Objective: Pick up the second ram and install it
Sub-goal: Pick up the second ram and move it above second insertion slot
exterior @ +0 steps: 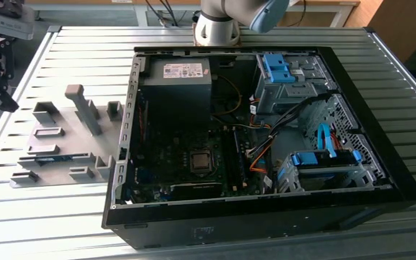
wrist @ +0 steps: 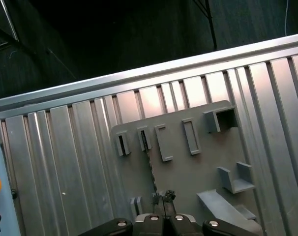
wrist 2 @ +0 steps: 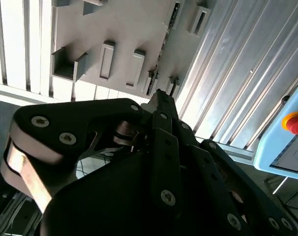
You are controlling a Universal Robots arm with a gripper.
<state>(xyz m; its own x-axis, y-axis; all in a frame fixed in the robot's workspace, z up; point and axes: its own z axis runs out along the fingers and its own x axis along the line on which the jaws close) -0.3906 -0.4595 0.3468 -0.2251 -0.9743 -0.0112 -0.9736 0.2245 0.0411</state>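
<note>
Not far along, by my reckoning. The ram (exterior: 56,158) hasn't been picked up yet. It sits on edge in the grey fixture (exterior: 63,127), which lies on the worktop (exterior: 71,65) toward the edge on the exterior view's left, just beside the open case (exterior: 266,225). In both wrist views it's a thin dark strip (wrist: 150,167) (wrist 2: 163,42) running across the fixture plate between little posts.

The end effector (wrist 2: 160,96) looks pinched shut or near enough, with nothing in it. In the first wrist view it (wrist: 163,219) points down at the end of the ram but looks well apart from it. I take the dark hardware (exterior: 7,104) hanging over that same worktop edge in the exterior view to be it, though it's cut off by the frame. So the grab and the install are both left to do.

Hard to make out:
- The memory slots inside the case are dark, so I can't say whether one stick is already seated.
- The ram only shows edge-on, so chips and sticker are hidden.
- How high the end effector hangs above the fixture.
</note>
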